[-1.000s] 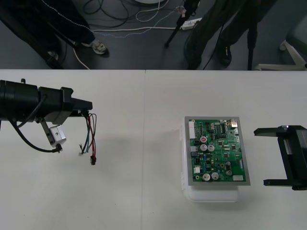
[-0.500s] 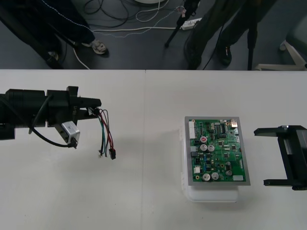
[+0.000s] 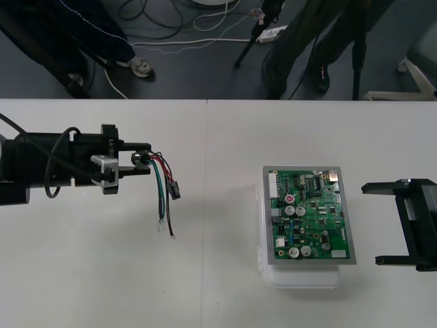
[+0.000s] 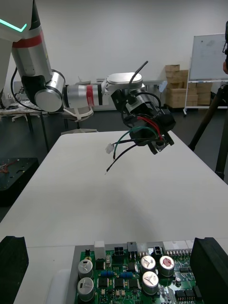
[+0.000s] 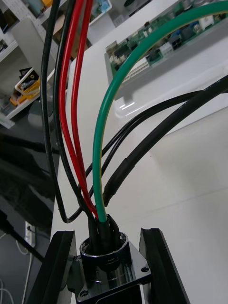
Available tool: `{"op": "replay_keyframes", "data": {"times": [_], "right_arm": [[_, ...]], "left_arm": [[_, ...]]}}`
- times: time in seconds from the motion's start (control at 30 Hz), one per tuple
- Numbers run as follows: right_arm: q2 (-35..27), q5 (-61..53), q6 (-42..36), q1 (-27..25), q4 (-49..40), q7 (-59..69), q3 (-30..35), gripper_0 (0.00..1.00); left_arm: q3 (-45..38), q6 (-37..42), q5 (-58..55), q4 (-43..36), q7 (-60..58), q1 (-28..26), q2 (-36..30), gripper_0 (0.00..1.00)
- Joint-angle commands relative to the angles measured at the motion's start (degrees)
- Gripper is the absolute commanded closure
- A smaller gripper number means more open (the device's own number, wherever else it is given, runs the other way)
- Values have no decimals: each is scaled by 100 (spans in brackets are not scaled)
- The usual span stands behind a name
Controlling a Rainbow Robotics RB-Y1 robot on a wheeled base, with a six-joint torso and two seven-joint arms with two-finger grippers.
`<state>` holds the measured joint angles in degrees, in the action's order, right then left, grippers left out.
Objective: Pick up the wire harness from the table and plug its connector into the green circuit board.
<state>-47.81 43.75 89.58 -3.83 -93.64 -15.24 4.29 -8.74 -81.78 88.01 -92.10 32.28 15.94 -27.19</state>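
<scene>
Socket [image 5: 105, 251]: dark metal, semi-gloss, flange w/ screw holes. Wires [image 5: 97, 142]: smooth glossy plastic sheath, red/green/blk. Left fingers [image 5: 56, 270]: matt blk. Board [image 3: 311, 215]: green, shiny metal cap tops. Base [image 3: 300, 277]: white smooth plastic, slight sheen. Surface [image 3: 218, 273]: pale, matt, smooth.

Even overhead light washes the table [image 3: 225, 287] bright and nearly shadowless, while the floor [image 3: 205, 68] at 12 o'clock lies dim. Only a faint, soft-edged shadow falls on the table below the left hand [image 3: 142, 160] and the wire harness [image 3: 175, 190] it grips. Another pale one hugs the white base [image 3: 300, 277] at its 9 o'clock side. From the left wrist, a white glare patch sits on that base's edge and the metal socket [image 5: 105, 249] carries a dull sheen. On the right hand [image 3: 372, 223], spread wide at 3 o'clock, the black fingers [image 4: 209, 266] read as flat dark blocks.
</scene>
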Motion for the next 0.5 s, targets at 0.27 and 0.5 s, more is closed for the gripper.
{"op": "replay_keyframes", "data": {"times": [0.27,0.5], "right_arm": [[-220,-94,42,-4,-146,-137,81,0],[-220,-94,42,-4,-146,-111,90,0]], "left_arm": [[-269,-822,-21,-229,-1567,-100,504,100],[-41,-822,-144,-220,-2288,-100,601,100]]}}
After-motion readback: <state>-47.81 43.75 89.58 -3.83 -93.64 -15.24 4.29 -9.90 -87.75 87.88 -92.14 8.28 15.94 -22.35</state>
